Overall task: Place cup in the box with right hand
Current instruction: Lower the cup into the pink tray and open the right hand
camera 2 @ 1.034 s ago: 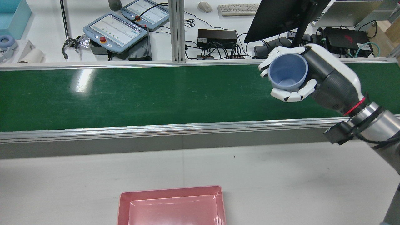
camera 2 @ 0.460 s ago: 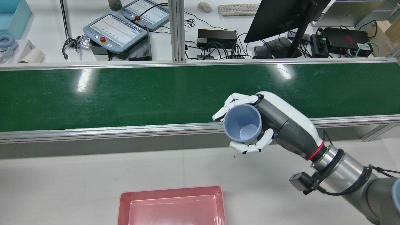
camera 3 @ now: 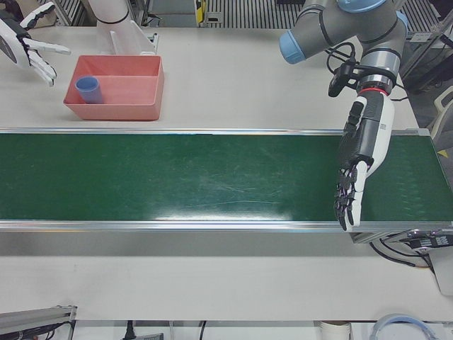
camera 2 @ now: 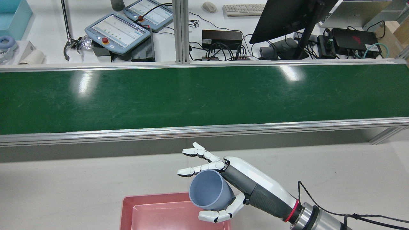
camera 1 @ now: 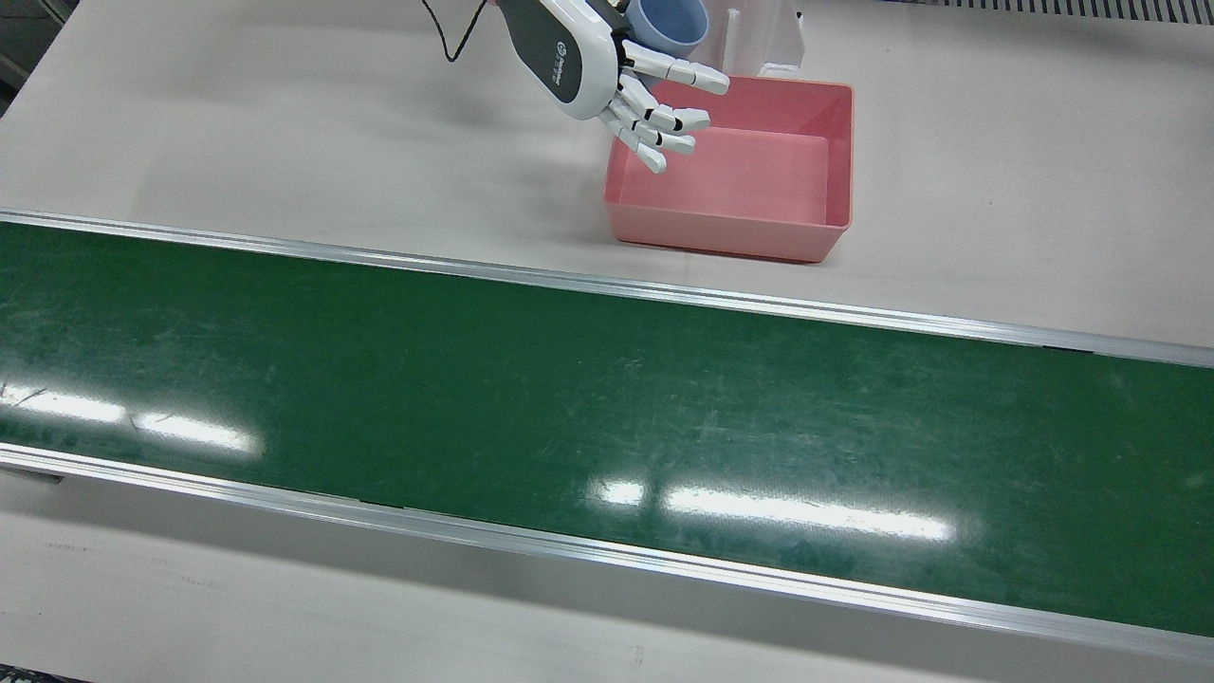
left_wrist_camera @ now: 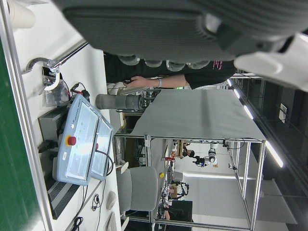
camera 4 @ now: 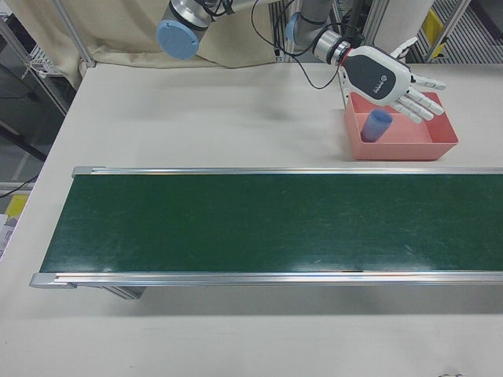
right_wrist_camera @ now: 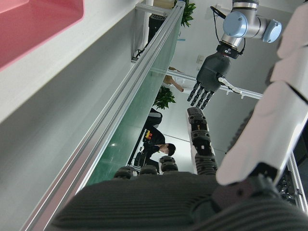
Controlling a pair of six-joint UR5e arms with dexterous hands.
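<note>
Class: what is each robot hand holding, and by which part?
Nothing. The right hand and left hand are both open; the cup sits free in the box.

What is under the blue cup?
The pink box is under the blue cup, which is tipped against the open right hand. The box's floor that shows is bare. In the rear view, the cup and hand cover the corner beneath them.

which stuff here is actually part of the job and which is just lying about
Job:
cup
box
right hand

Lying about:
left hand, idle over the belt
pendants
keyboard
mouse
monitor
</note>
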